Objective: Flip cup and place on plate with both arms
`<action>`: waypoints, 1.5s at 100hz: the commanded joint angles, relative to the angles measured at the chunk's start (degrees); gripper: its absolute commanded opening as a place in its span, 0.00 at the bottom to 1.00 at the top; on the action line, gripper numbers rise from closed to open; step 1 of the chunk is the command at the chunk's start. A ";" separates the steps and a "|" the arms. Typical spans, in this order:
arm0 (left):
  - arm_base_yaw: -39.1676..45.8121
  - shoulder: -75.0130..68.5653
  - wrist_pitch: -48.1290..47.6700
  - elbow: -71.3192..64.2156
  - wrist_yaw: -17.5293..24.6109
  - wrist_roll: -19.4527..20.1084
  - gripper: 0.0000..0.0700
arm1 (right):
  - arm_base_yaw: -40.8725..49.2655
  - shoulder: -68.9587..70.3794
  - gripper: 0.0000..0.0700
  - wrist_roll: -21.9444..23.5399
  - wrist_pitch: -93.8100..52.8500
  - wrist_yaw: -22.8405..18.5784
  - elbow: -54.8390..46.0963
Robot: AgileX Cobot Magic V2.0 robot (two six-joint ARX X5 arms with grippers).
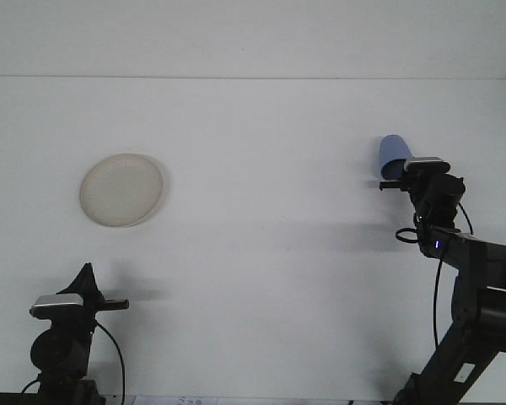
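While gripped only at its lower edge by the right gripper (pixel 393 180) at the right of the frame, blue cup (pixel 394 156) tilted, rim end mostly in view. Fingers closed on the cup, though contact itself hidden behind the wrist. Likely risks: slipping or rolling out during the turn, given the shallow hold on a smooth wall; dropping onto the white table (pixel 261 253) far from the cream plate (pixel 121 189) at centre left, well apart from the cup. Left gripper (pixel 88 287) low at lower left, idle; fingers nearly closed. Possible mistimed handover between arms, or a cup set off-centre and tipping over the plate's rim.
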 commanded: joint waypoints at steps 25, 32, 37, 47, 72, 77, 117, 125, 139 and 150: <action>0.11 -0.09 0.57 -1.11 -0.11 0.48 0.02 | 2.03 -15.28 0.00 2.80 -20.46 1.40 1.07; 0.11 -0.09 0.57 -1.11 -0.11 0.48 0.02 | 3.45 -21.20 0.00 5.79 -29.03 1.77 1.46; 0.11 -0.09 0.57 -1.11 -0.11 0.48 0.02 | 4.83 -25.53 0.00 6.97 -36.50 1.77 2.38; 0.11 -0.09 0.59 -1.11 -0.11 0.48 0.02 | 8.59 -32.74 0.00 7.23 -53.40 1.51 6.40; 0.11 -0.09 0.59 -1.11 -0.11 0.48 0.02 | 23.52 -37.00 0.00 6.99 -91.08 -1.22 25.09; 0.11 -0.09 0.57 -1.11 -0.11 0.48 0.02 | 26.99 -36.24 0.00 6.99 -95.08 -1.20 27.98; 0.11 -0.09 0.57 -1.11 -0.11 0.48 0.02 | 50.01 -23.30 0.00 4.55 -118.97 5.38 36.28; 0.11 -0.09 0.59 -1.11 -0.11 0.48 0.02 | 53.00 -20.11 0.00 4.15 -120.10 5.51 36.28; 0.11 -0.09 0.57 -1.11 -0.11 0.48 0.02 | 57.68 -16.39 0.00 3.56 -120.10 5.90 36.28; 0.11 -0.09 0.59 -1.11 -0.11 0.48 0.02 | 60.59 -14.03 0.00 3.32 -120.10 5.90 36.28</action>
